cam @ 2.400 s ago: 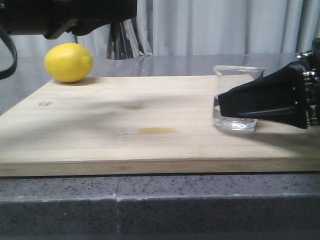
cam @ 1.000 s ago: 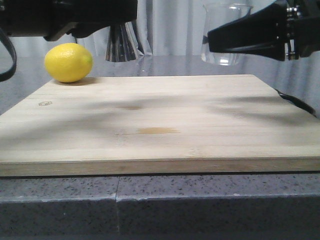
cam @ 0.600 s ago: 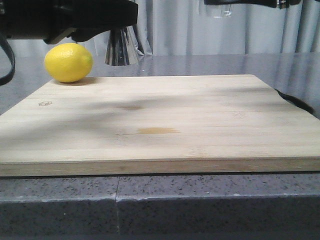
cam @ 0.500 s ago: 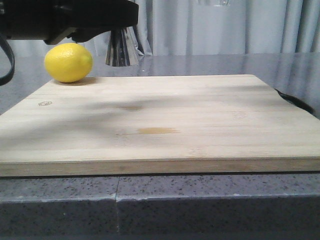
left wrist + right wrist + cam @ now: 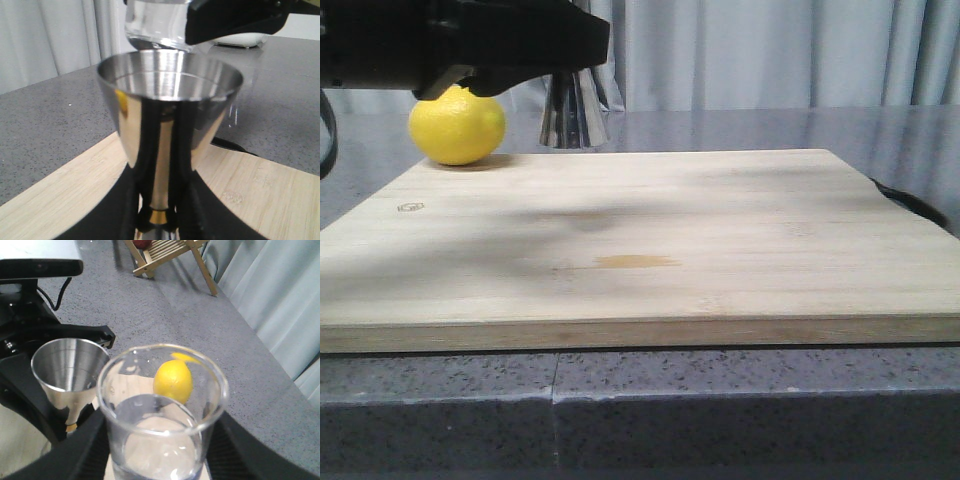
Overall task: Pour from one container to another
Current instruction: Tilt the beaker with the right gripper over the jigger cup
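Beaker [image 5: 162, 412] sits gripped in the right tool [image 5: 155, 460], above the jigger [image 5: 169, 117] clamped by the left tool [image 5: 162, 220].

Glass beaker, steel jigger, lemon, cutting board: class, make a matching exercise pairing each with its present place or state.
Column one:
1. glass beaker
2. steel jigger
3. lemon
4. wooden cutting board

Column two:
A. lies flat on the grey counter
B. gripped at its gold-banded waist
C. rests at the board's far left corner
D. held just above the jigger's rim, holding clear liquid

Pairs: 1-D, 2-B, 3-C, 4-A
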